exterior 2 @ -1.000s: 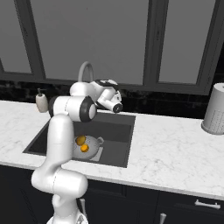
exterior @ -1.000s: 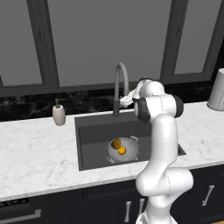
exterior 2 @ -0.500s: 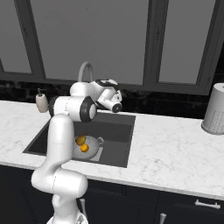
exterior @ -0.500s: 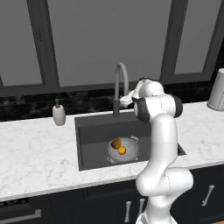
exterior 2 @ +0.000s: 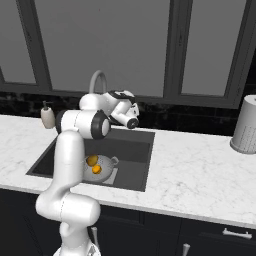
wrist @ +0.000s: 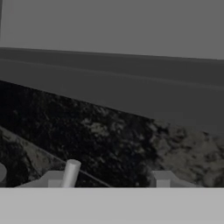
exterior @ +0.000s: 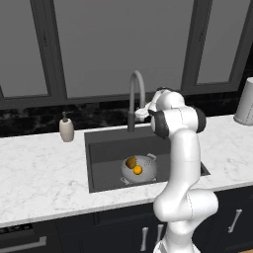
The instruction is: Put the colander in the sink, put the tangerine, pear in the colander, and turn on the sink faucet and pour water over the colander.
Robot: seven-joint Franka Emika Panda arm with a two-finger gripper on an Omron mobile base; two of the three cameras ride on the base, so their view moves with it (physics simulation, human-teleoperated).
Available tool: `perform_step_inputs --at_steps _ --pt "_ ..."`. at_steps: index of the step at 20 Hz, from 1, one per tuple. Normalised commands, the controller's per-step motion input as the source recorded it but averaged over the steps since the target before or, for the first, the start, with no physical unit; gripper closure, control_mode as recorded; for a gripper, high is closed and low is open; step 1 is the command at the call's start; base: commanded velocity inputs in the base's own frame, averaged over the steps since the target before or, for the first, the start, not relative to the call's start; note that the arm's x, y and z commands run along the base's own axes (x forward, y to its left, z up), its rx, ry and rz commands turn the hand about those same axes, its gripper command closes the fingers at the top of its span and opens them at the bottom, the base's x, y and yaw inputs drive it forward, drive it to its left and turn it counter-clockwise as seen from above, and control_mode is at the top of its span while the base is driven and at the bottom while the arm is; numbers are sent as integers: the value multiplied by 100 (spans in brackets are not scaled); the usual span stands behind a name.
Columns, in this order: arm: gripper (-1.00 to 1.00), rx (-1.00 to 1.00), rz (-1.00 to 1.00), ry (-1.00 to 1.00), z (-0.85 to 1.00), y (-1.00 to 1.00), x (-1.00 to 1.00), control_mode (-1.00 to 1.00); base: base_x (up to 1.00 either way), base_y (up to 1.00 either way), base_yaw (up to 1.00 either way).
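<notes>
Item, sink faucet point(exterior: 134, 94): we find it at the far edge of the sink point(exterior: 104, 148), spout arching toward the near side. Its small side lever point(wrist: 70, 173) is a pale rod standing roughly upright in the hand view, just inside one fingertip point(wrist: 51, 179), the other fingertip well to its right

Item, gripper point(wrist: 107, 180): we hold it level with the faucet's lower stem, on its right side, jaws spread with the lever between them; no contact with the lever visible

Item, colander point(exterior: 139, 168): we see it low in the sink, below and nearer than the gripper, carrying the tangerine point(exterior: 138, 170) and the pear point(exterior: 131, 162)

Item, water: none running; we judge turning the lever is the step in hand
</notes>
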Motion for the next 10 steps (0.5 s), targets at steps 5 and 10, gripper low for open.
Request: perform_step_inputs --at_steps 5,10 --pt "100 0 -3 0 -16 3 9 -100 0 0 0" --pt "100 4 -4 0 -19 -2 8 -100 0 0 0"
